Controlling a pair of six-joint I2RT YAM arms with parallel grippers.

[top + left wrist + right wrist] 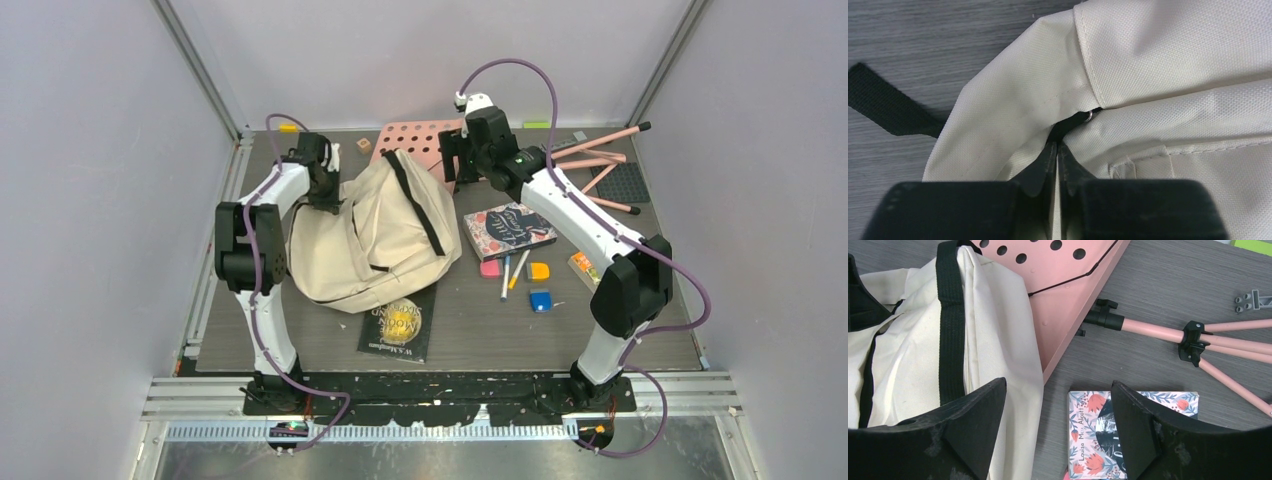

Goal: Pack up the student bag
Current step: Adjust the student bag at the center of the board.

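Your left gripper (pixel 1057 145) has its jaws pressed nearly together on the black zipper pull of the student bag (pixel 370 230), at the bag's 10 o'clock edge. Your right gripper (pixel 1058 390) hangs with jaws wide apart over the bag's 2 o'clock corner. The bag lies toward 9 o'clock on the table (pixel 480 320), and its 6 o'clock edge covers part of a dark book (pixel 398 325).

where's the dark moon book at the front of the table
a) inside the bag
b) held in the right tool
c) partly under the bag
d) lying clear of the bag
c: the student bag lies over the far end of the dark book, so only the book's near part pokes out from under the bag's near edge.
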